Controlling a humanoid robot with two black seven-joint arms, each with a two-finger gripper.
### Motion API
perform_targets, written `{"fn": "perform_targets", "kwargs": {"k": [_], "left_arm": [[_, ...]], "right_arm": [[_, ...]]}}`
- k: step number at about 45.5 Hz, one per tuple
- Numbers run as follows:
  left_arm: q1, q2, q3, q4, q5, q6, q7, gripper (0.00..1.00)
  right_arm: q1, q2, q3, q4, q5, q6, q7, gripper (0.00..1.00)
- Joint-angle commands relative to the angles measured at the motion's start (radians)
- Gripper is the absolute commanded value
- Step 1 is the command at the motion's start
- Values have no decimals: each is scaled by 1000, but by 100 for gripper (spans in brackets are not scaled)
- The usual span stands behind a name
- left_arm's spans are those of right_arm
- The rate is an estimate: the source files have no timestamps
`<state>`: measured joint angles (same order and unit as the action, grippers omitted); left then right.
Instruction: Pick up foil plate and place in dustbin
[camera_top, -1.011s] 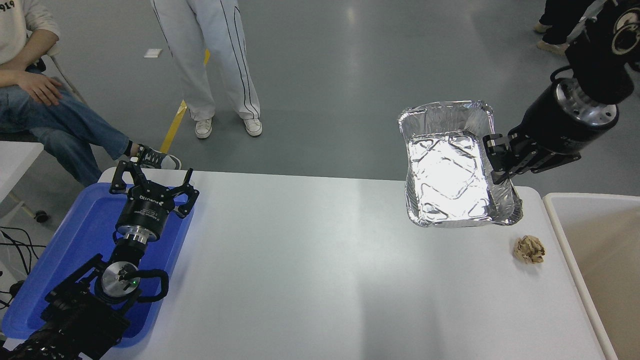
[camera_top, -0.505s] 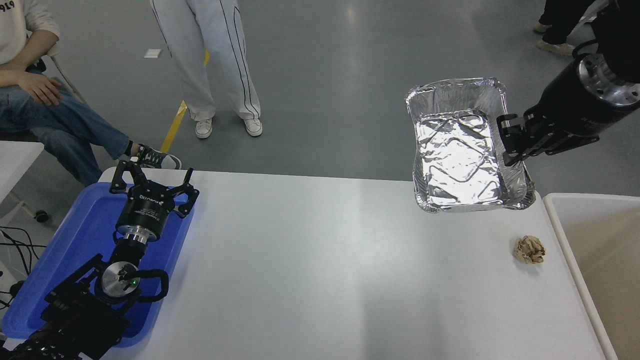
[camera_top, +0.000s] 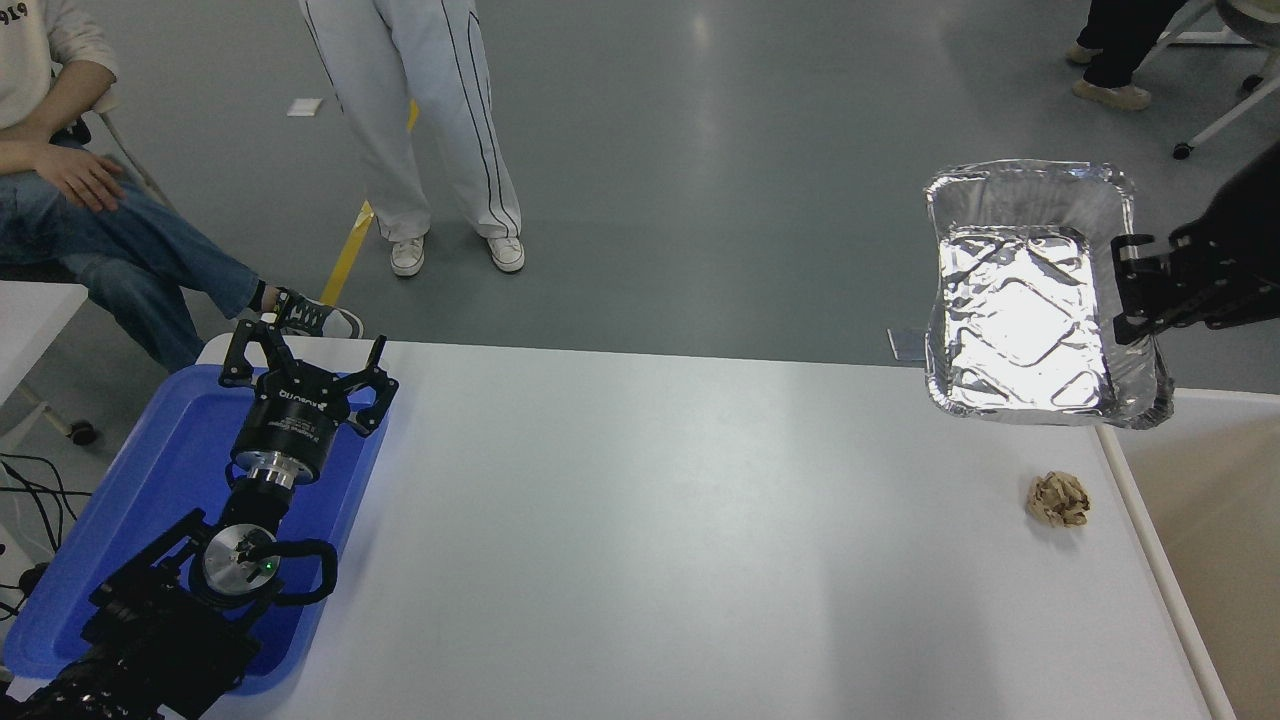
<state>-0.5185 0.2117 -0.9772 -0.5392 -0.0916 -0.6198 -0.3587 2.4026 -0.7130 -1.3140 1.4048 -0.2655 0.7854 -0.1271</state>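
Right gripper (camera_top: 1135, 300) pinches the right wall of the foil plate (camera_top: 1020, 300), held in the air over the table's (camera_top: 640, 520) far right corner, open side up. The plate's long axis runs near to far. The dustbin (camera_top: 1140, 520) lies just right of and nearer than the plate, so the carry goes rightward; its near right corner already overlaps the rim. Most of the bin and the right arm are cut off. Left gripper (camera_top: 300, 375), fingers spread, is parked over the blue tray (camera_top: 150, 480). A paper ball (camera_top: 1059, 499) lies beside the bin.
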Motion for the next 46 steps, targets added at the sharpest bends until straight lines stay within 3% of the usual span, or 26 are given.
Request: {"fn": "perform_targets", "kwargs": {"k": [1, 30, 46], "left_arm": [[0, 0, 0, 1, 0, 0, 0, 100], [2, 0, 0, 1, 0, 0, -2, 100], [2, 0, 0, 1, 0, 0, -2, 100]], "right_arm": [[0, -103, -66, -21, -26, 0, 0, 0], [-29, -301, -244, -170, -80, 0, -2, 0], [-126, -430, -237, -289, -193, 0, -2, 0]]}}
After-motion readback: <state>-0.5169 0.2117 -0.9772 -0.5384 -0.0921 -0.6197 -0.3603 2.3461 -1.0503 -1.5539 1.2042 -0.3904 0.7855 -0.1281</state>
